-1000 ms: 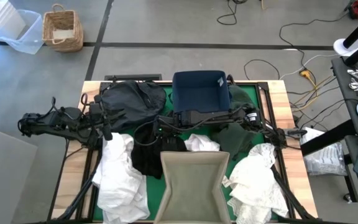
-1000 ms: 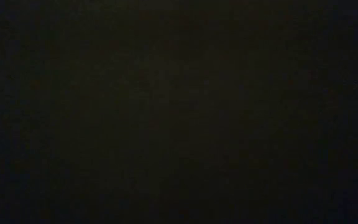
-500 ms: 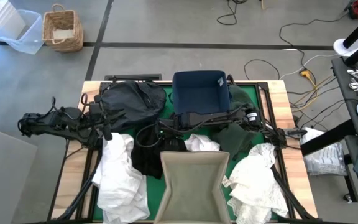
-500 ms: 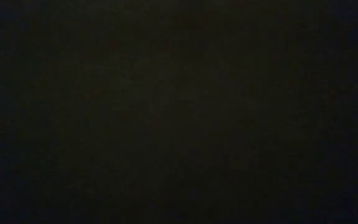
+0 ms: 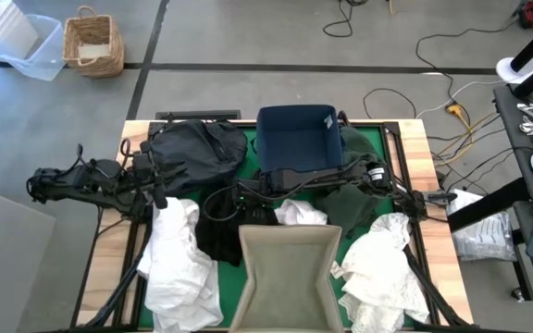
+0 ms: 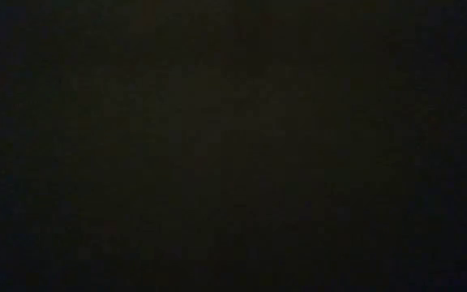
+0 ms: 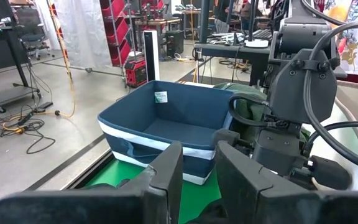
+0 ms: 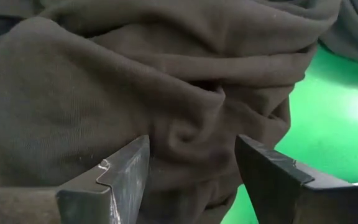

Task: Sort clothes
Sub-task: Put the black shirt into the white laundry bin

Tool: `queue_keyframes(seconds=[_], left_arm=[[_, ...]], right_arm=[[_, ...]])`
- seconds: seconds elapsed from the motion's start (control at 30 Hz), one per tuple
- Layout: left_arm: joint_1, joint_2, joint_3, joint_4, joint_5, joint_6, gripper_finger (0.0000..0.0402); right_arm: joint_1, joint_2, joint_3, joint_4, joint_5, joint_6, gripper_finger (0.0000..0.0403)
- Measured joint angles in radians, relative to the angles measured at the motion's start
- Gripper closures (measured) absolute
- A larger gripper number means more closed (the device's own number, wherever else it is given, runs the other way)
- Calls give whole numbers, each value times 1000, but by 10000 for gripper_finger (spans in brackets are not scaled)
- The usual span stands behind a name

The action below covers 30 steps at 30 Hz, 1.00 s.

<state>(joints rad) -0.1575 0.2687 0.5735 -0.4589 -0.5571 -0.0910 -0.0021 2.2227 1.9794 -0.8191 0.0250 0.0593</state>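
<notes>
The right gripper (image 8: 191, 180) hung with its jaws spread just above the black garment (image 5: 218, 227) lying between the navy bin (image 5: 296, 139) and beige bin (image 5: 288, 277), gripping nothing, while the left gripper (image 7: 194, 171), nearly closed and empty, waited nearby.

The high view is evenly and brightly lit, with soft shadows and no glare. The low view is black all over, nothing readable at any hour. The right wrist view shows bright glare on the green mat (image 8: 347, 106) toward 3 o'clock, and the near fingers (image 8: 114, 180) are soft-edged.
</notes>
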Motion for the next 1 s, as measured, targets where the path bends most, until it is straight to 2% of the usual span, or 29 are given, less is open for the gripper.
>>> queue_keyframes(seconds=[0.63,1.0], left_arm=[[0,0,0,1,0,0,325],[0,0,0,1,0,0,325]], right_arm=[[0,-2,-68,111,8,-23,178],[0,0,-69,110,0,-32,229]])
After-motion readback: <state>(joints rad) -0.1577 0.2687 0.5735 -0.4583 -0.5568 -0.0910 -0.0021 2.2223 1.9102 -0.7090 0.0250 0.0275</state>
